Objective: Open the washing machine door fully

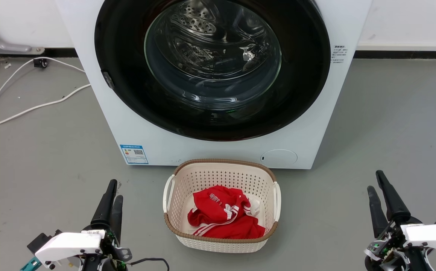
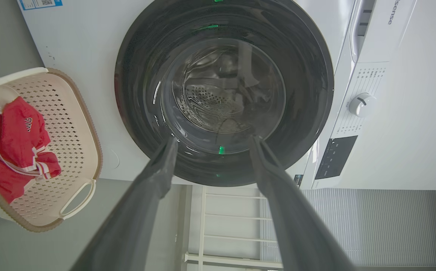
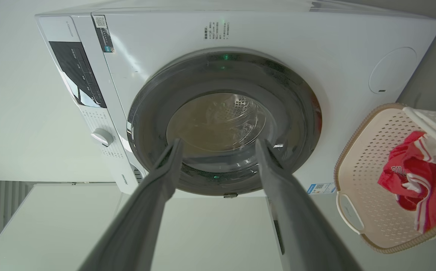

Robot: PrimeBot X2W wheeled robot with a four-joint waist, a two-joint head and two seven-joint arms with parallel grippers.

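The washing machine [image 1: 101,113] stands on the floor [image 1: 391,131] with the wall [image 1: 409,22] behind it and the washing machine door [image 1: 127,82] set in its front. Directly before the machine sits a laundry basket [image 1: 223,163], with a crumpled garment [image 1: 221,218] lying in it. Cables [image 1: 22,111] trail over the floor left of the machine. The left gripper [image 1: 115,189] is left of the basket, the right gripper [image 1: 374,180] well off to its right.
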